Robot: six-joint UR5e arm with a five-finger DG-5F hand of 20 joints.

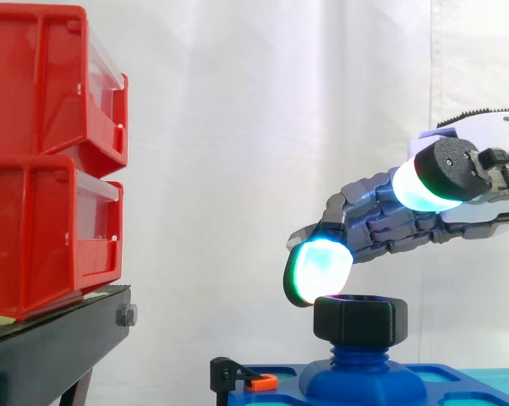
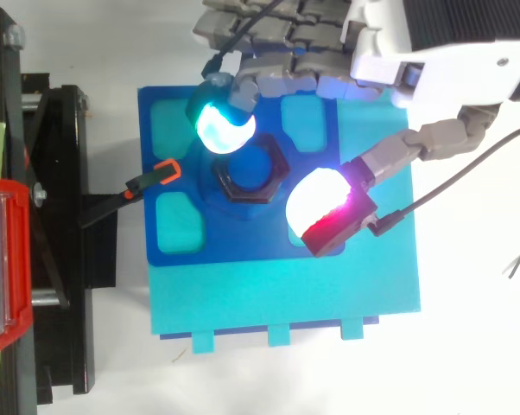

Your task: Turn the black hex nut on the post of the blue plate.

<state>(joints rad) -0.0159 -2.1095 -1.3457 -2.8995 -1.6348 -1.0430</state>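
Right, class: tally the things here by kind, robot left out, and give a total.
Red plastic bins: 2
Black hex nut: 1
Blue plate with post: 1
Turquoise flat panel under it: 1
Black metal stand: 1
Black clamp with orange tip: 1
Total: 7

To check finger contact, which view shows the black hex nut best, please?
The top view: the black hex nut shows its hexagonal outline and bore. The side view gives its profile atop the blue post.

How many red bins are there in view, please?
2. Both are at the left, stacked on the black stand: the upper red bin rests on the lower red bin. Others may be hidden beyond the left edge.
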